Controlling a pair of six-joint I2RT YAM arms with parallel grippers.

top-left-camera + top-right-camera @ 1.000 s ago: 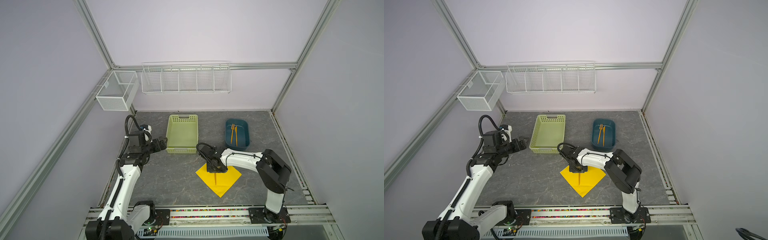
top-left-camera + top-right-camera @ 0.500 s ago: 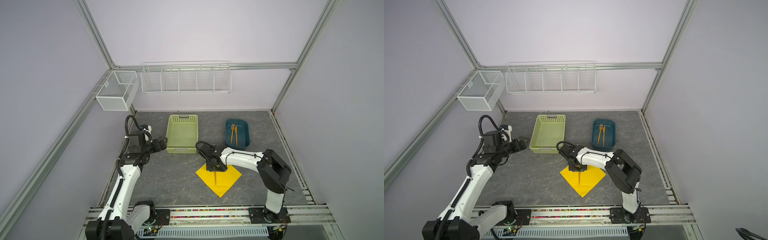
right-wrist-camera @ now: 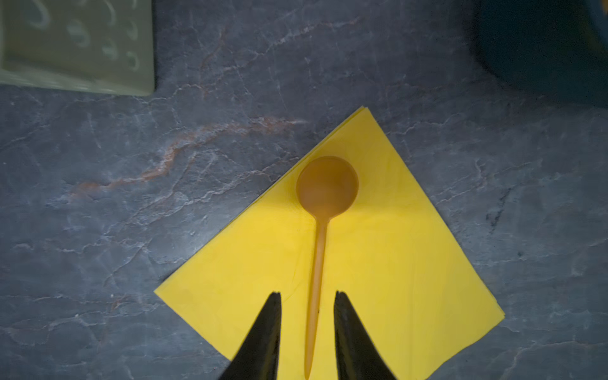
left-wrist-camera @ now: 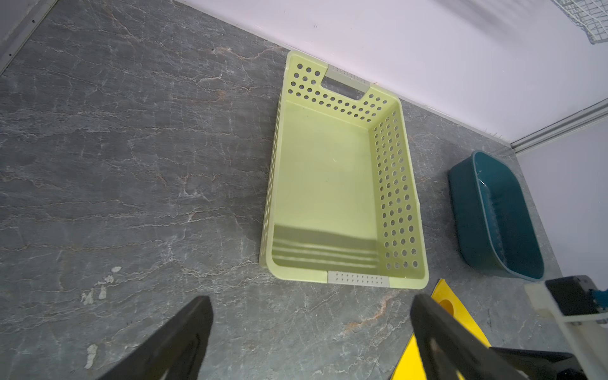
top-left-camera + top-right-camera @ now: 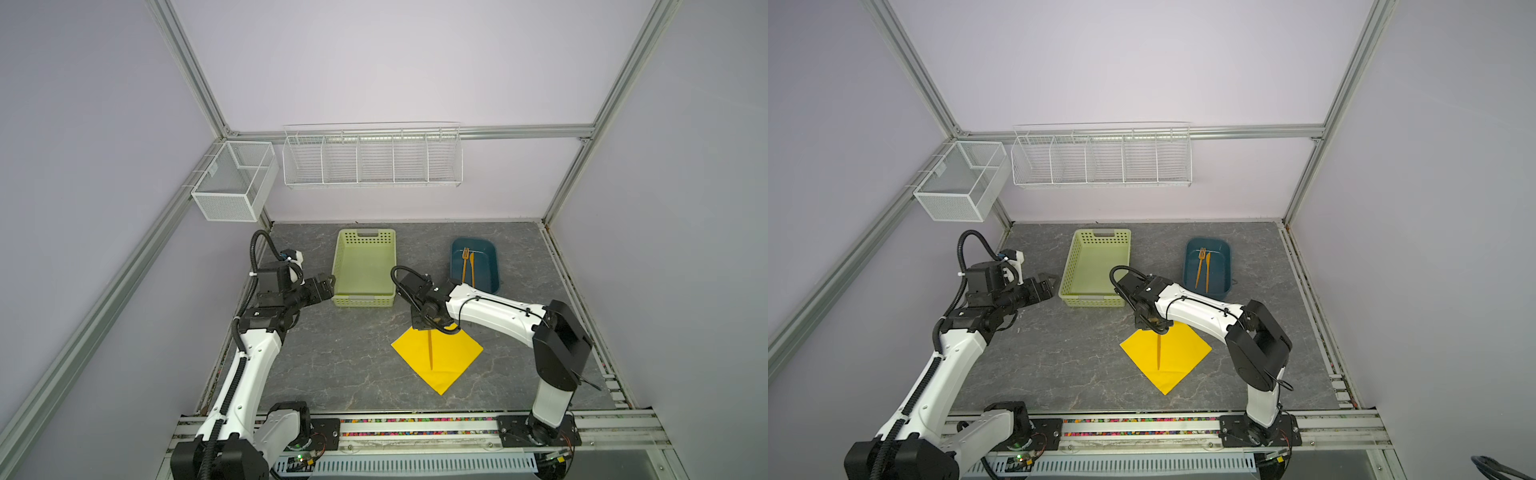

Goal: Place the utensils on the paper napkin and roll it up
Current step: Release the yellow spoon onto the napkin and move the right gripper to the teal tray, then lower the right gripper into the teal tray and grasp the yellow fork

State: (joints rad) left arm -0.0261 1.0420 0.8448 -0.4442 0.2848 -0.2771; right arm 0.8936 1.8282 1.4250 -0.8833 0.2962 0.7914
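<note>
In a top view, the thin yellow paper napkin point(image 5: 455, 361) carries the slim orange round-bowled spoon point(image 5: 430, 353). The orange fork point(image 5: 466, 262) and orange knife point(image 5: 472, 268) lie in the dark blue tub point(image 5: 493, 266), at one o'clock from it.

Left wrist view: my left gripper point(image 4: 311, 297) stands wide and empty.

Right wrist view: my right gripper point(image 3: 307, 294) straddles the spoon handle, jaws apart and not pinching.

The cutlery looks light, stiff and slippery to me; I would pinch it at mid-handle.

The left hand point(image 4: 312, 298), spread wide, faces the green basket point(image 4: 394, 184), with the paper napkin point(image 4: 409, 367) behind one finger.

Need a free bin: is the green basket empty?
Empty: the green basket shows only bare floor and shadow stripes.
</note>
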